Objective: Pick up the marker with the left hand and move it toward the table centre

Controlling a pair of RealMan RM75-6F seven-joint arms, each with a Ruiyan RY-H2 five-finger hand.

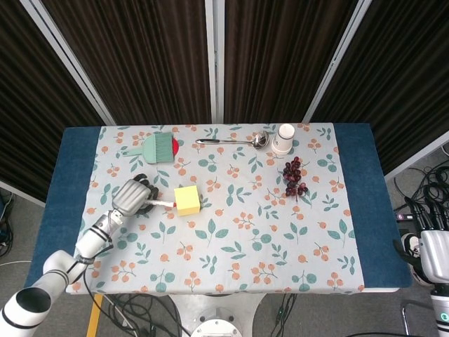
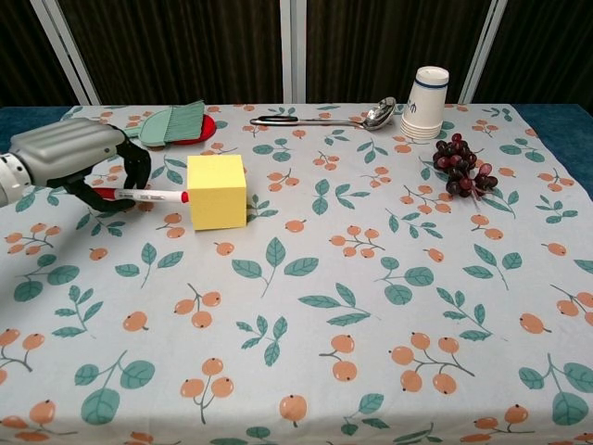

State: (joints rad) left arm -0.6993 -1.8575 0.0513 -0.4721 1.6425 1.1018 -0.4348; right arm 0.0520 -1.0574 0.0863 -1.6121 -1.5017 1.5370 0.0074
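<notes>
My left hand (image 1: pixel 133 197) (image 2: pixel 82 159) grips a white marker (image 1: pixel 161 203) (image 2: pixel 146 196) with a red cap, held level just above the floral cloth. The marker's red tip touches the left face of a yellow cube (image 1: pixel 187 200) (image 2: pixel 217 191), which sits left of the table's middle. My right hand (image 1: pixel 435 254) hangs off the table's right edge, low at the frame corner; its fingers cannot be made out. The chest view does not show it.
A green brush on a red disc (image 1: pixel 160 147) (image 2: pixel 176 123) lies at the back left. A metal ladle (image 1: pixel 235 140) (image 2: pixel 329 119), a white paper cup (image 1: pixel 283 139) (image 2: pixel 426 102) and dark grapes (image 1: pixel 294 176) (image 2: pixel 460 165) sit at the back right. Blue table borders (image 1: pixel 358 189) flank the cloth.
</notes>
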